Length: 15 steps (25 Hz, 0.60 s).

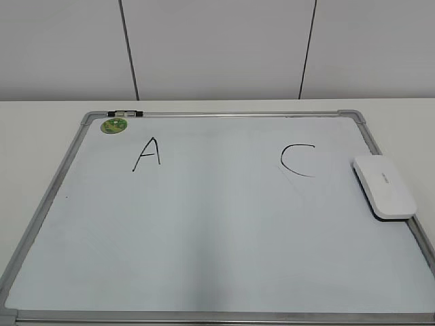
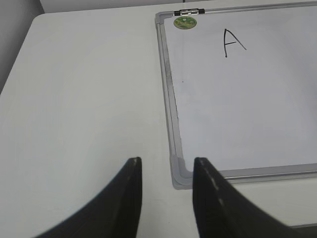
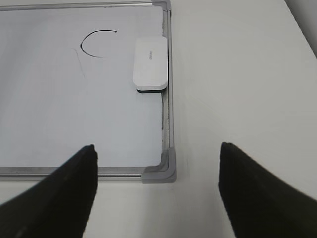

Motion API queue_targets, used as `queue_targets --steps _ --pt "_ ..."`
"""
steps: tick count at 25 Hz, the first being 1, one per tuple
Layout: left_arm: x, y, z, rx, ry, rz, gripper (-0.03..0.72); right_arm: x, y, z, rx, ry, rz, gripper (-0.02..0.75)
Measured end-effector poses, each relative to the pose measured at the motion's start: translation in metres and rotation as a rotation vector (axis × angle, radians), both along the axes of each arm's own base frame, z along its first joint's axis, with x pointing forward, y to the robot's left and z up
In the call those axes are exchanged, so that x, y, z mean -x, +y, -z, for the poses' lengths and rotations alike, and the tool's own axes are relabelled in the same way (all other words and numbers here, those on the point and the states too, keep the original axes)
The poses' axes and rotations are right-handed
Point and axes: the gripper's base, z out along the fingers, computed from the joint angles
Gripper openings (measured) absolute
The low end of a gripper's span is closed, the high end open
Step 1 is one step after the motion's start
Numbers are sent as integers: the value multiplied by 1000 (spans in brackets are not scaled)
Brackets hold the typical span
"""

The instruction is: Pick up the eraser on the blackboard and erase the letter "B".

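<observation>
The blackboard (image 1: 204,272) lies flat on the white surface (image 2: 84,89), and only 2 letters show on it: an "A" (image 1: 147,155) on the left half and a "C" (image 1: 298,160) on the right. Between them the board is bare, with only a faint thin streak just below the "C"; no letter "B" can be seen in any view, so the erasing appears done or the letter is absent.

The eraser (image 1: 384,186) rests on the board's right edge, touching the frame and just right of the "C". Its long axis runs along that right frame rail, roughly front to back.

The right hand (image 3: 157,193) hovers near the board's near right corner cap (image 3: 161,171), its jaws spread wide and holding nothing. The eraser lies straight ahead of it and slightly left, up the rail, with its narrow width across the jaw gap. The left hand (image 2: 167,198) hovers by the near left corner, jaws parted narrowly and empty, well apart from the eraser. The right arm is clearly the nearer one for any reach.

A green round magnet (image 1: 114,125) sits at the top left corner.
</observation>
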Motion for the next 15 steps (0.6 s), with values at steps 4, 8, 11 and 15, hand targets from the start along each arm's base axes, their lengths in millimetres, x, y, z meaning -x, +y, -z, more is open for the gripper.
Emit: queue_targets --steps 4,8,11,15 --pt "0 0 0 0 0 0 242 0 0 0 0 0 0 586" --pt "0 0 0 0 0 0 241 0 0 0 0 0 0 586" --pt "0 0 0 0 0 0 241 0 0 0 0 0 0 587" --pt "0 0 0 0 0 0 241 0 0 0 0 0 0 587"
